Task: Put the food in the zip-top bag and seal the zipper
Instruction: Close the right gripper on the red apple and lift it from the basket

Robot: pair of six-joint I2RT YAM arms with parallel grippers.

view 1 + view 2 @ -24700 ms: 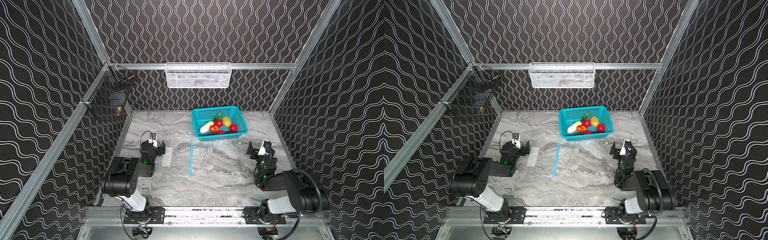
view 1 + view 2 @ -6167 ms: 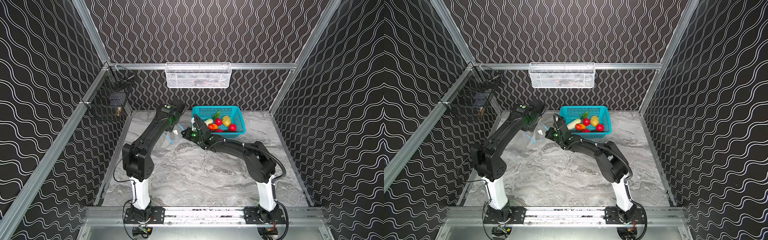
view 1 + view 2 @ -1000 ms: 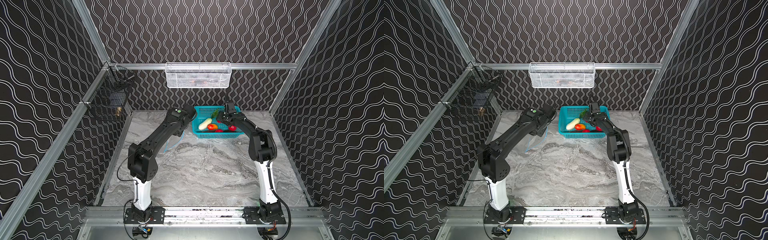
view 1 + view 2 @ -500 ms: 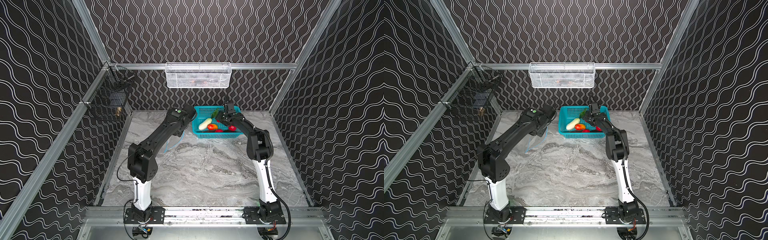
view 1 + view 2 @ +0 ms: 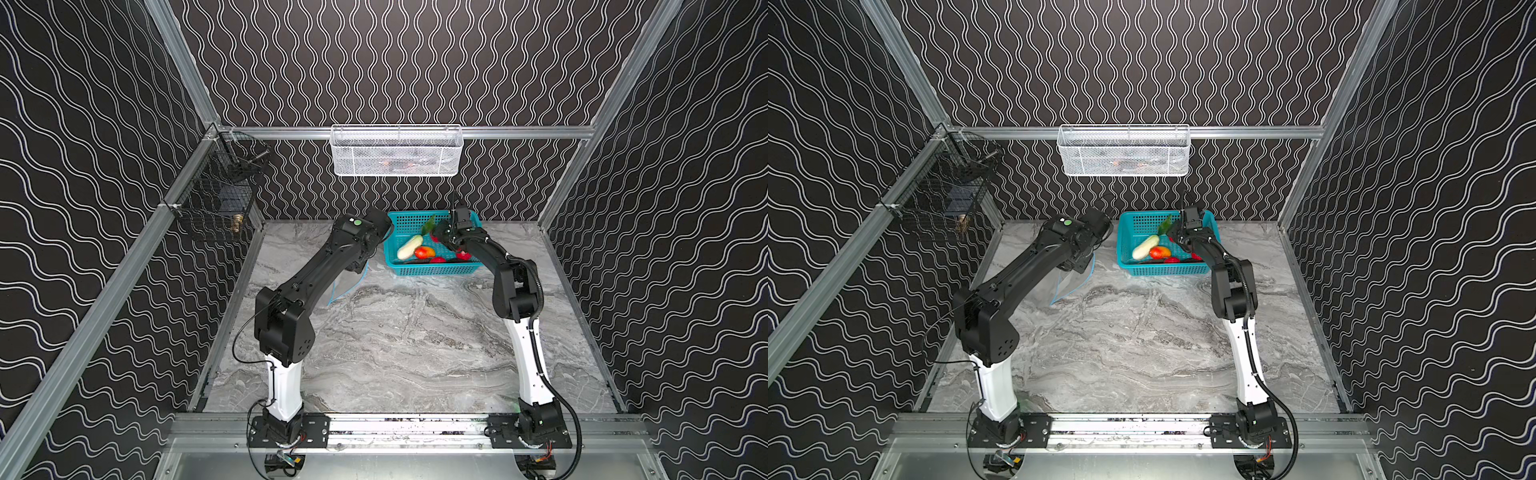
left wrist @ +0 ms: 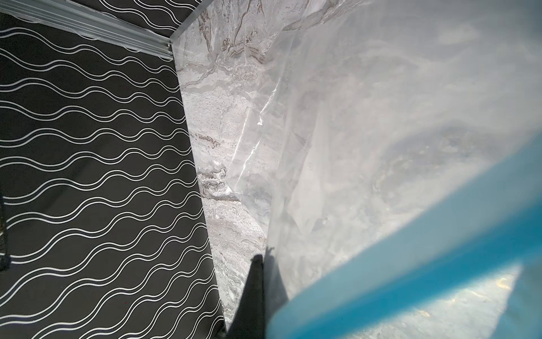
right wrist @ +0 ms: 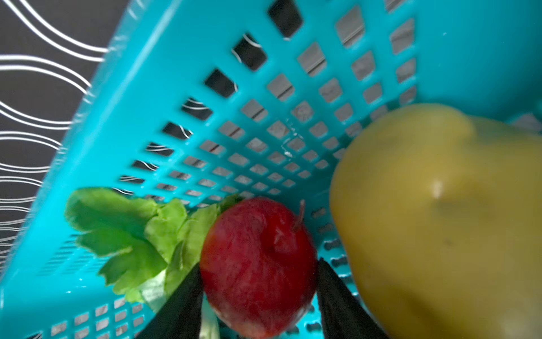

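Top views: left end effector (image 5: pixel 358 266) mostly under its arm, zip-top bag (image 5: pixel 345 284) hanging from it over bench (image 5: pixel 415 332), just beside teal basket (image 5: pixel 432 271)
Left wrist: end effector pressed together on bag film, blue zipper (image 6: pixel 410 278) close by
Right wrist: right end effector (image 7: pixel 258 289) pinching red round fruit (image 7: pixel 258 249) inside basket, between leafy green (image 7: pixel 132 234) and yellow potato (image 7: pixel 440 234)

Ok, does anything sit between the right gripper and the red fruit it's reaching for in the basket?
Nothing visible does. In the right wrist view the red fruit lies straight between the right gripper's fingers; the leafy green and the yellow potato flank it outside them. Whether the fingers press on it I cannot tell.
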